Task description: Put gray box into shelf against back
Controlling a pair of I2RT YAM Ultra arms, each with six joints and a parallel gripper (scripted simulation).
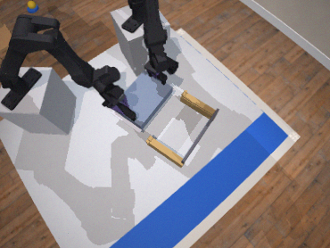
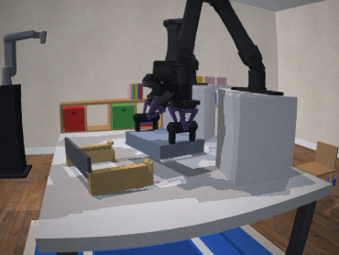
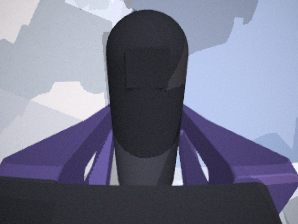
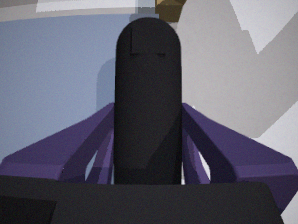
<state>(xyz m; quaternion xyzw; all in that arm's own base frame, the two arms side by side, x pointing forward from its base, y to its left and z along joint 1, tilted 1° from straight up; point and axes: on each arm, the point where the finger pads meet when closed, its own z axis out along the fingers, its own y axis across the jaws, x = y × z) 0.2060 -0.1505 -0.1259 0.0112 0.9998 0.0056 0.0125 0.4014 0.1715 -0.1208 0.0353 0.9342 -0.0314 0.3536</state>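
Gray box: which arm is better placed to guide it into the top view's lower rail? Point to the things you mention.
Right, probably: the right pincer (image 1: 125, 111) (image 2: 146, 123) (image 4: 148, 112) grips the box (image 1: 149, 97) (image 2: 153, 142) (image 3: 240, 85) (image 4: 55, 75) nearer that rail (image 1: 166, 152) (image 2: 102, 155) (image 4: 168, 12); the left pincer (image 1: 160, 77) (image 2: 182, 133) (image 3: 146, 113), farther away.

Background of the room around the bench (image 1: 89, 156) (image 2: 137, 222)
Along the far wall, a low wooden shelf unit (image 2: 84, 103) holds a red bin (image 2: 74, 118) and a green bin (image 2: 123, 116), with upright books (image 2: 136, 91) on top. A gray mechanical arm (image 2: 10, 57) stands on a black pedestal (image 2: 10, 128); a wooden chair (image 2: 326, 156) is opposite. From above, a blue strip (image 1: 201, 187) crosses beside the bench, and a small yellow-and-blue thing (image 1: 32, 6), perhaps a toy, sits on the wood floor (image 1: 285, 214) (image 2: 23, 193).
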